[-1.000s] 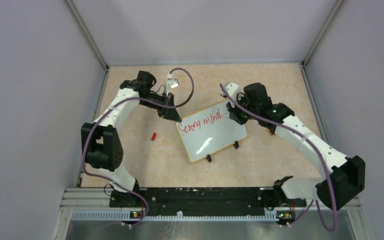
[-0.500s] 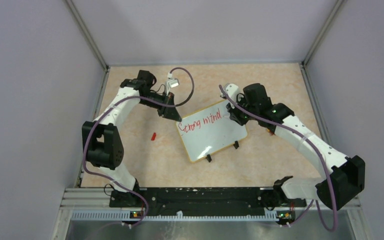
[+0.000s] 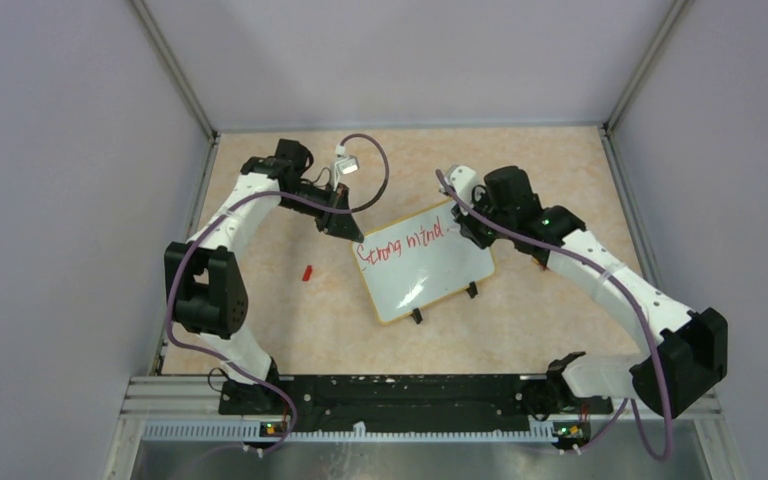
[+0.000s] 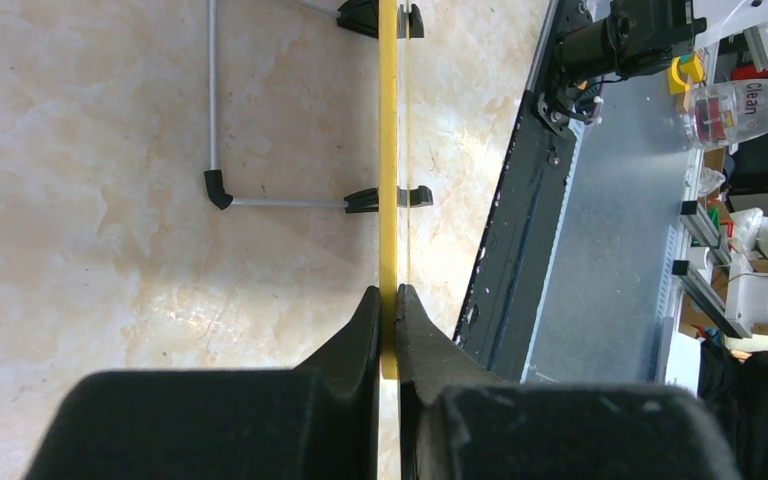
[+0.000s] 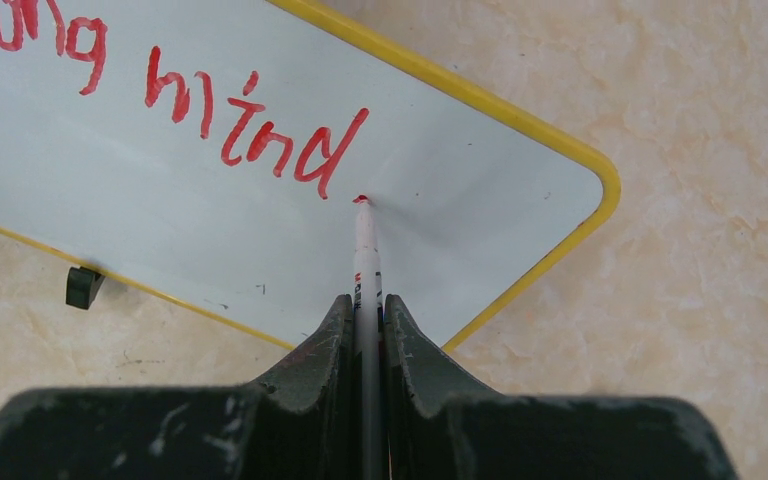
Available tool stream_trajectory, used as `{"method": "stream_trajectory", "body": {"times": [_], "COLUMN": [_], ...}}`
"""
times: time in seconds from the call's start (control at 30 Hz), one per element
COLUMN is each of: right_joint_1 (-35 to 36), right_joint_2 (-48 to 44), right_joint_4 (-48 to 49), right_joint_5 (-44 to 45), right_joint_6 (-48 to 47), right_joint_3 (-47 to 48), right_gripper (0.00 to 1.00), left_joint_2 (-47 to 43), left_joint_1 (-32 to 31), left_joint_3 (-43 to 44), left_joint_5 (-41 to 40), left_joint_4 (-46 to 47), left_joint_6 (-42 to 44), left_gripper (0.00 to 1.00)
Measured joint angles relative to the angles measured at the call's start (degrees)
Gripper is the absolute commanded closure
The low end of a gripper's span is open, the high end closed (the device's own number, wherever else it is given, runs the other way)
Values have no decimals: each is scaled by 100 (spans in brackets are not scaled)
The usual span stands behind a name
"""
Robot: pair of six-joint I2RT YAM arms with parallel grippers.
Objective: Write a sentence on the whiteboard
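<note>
On the whiteboard (image 3: 430, 275), right gripper (image 5: 365, 305) clamps a marker (image 5: 364, 240) at three o'clock of the sentence (image 5: 245, 125); left gripper (image 4: 388, 295) pinches its rim

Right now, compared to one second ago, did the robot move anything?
Only a little. The right tool, shut on the marker, nudged slightly leftward. The marker's tip touches the whiteboard just after "mind". Nothing was grabbed or let go. The left tool still clamps the yellow rim, and the whiteboard and red cap stayed put.
</note>
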Motion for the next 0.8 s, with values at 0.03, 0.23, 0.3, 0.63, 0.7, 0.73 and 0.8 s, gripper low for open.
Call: {"method": "stream_trajectory", "body": {"times": [0.03, 0.23, 0.3, 0.63, 0.7, 0.73, 0.8], "right_joint_1": [-2, -2, 0, 293, 295, 295, 297], "right_joint_2": [7, 59, 59, 11, -44, -87, -192], "right_joint_4": [0, 15, 11, -398, -481, -483, -470], "right_joint_5": [2, 2, -4, -664, -855, -951, -1128], "right_joint_6": [0, -2, -2, 168, 254, 291, 358], "right_joint_3": [0, 0, 0, 26, 87, 109, 120], "right_gripper": [100, 100, 100, 100, 100, 100, 100], "left_joint_2": [0, 0, 0, 0, 0, 0, 0], "left_joint_1": [0, 0, 0, -4, -4, -4, -9], "left_joint_3": [0, 0, 0, 4, 24, 35, 55], "left_joint_5": [-2, -20, -22, -20, -31, -42, -46], "left_joint_4": [0, 24, 26, 20, 20, 20, 22], "left_joint_6": [0, 0, 0, 0, -2, -2, -2], "left_gripper": [100, 100, 100, 97, 93, 91, 83]}}
